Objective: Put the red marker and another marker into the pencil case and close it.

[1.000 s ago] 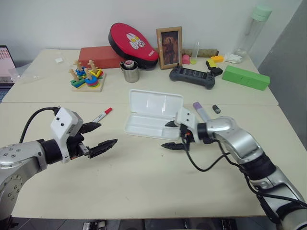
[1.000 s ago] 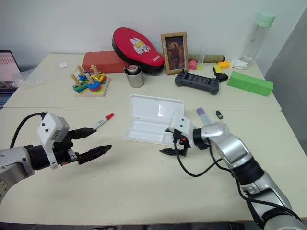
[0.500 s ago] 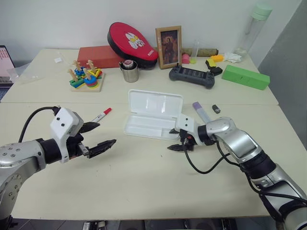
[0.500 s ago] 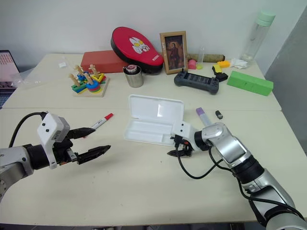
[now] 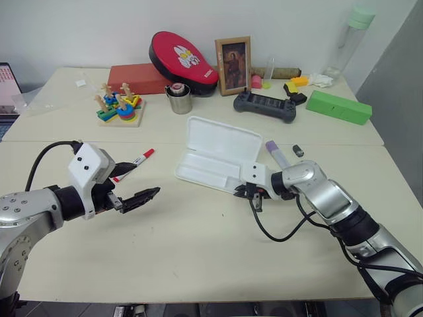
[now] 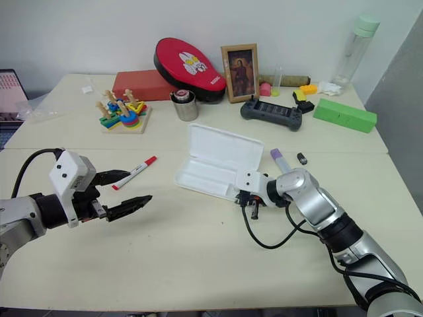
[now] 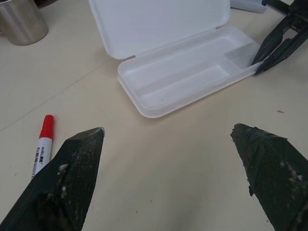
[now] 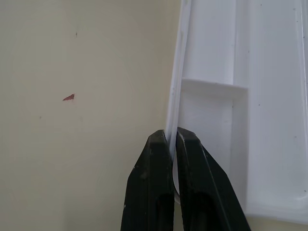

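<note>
**Two grippers over a table, one pinching an open case's rim**

Two cream tabletops (image 5: 198, 251) butt together under a white wall, the far one crowded along the top of the frame: red box, red padded case (image 5: 183, 56), framed picture (image 5: 232, 65), green rectangular box (image 5: 338, 106), black controller (image 5: 264, 105), steel cup (image 5: 178, 99), wooden stacking toy (image 5: 117, 107).

The pencil case (image 5: 215, 158) lies open at centre frame, lid raised, tray empty. The right gripper (image 5: 246, 192), just right of centre, has its black fingers (image 8: 159, 183) pressed together on the thin front wall of the tray, near its right corner. The left gripper (image 5: 132, 185), at lower left, hangs over bare table with fingers spread wide, touching nothing.

The purple-capped marker (image 5: 276, 154) lies just right of the case. The red marker (image 5: 137, 160) lies left of the case, beside the left gripper.
</note>
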